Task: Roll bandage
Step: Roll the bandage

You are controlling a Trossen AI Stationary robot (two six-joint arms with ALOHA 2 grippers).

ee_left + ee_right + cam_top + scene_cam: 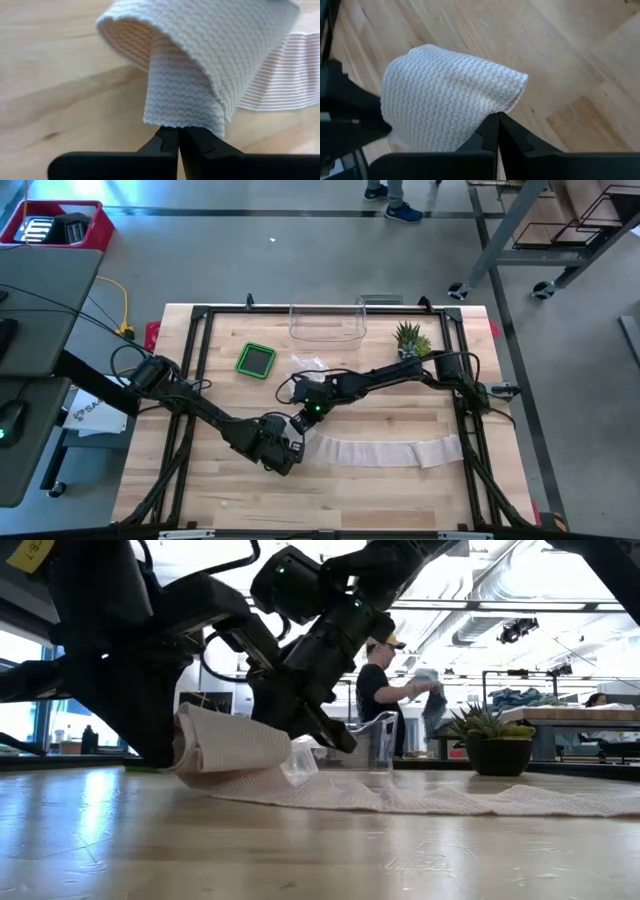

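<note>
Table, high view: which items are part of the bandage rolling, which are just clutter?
In use:
bandage, part rolled
left gripper, shut on the roll's end
right gripper, shut at the roll

Lying about:
green container
clear bin
potted plant

Even overhead light; low view backlit by bright windows, arms (150, 650) in silhouette, table (300, 850) foreground blurred and glossy; wrist views sharp, soft shadows.

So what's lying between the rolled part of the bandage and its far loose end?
Only the bandage's own unrolled strip, flat on the bare wooden table; nothing else sits along it. The high view shows this, and the low view agrees.
</note>
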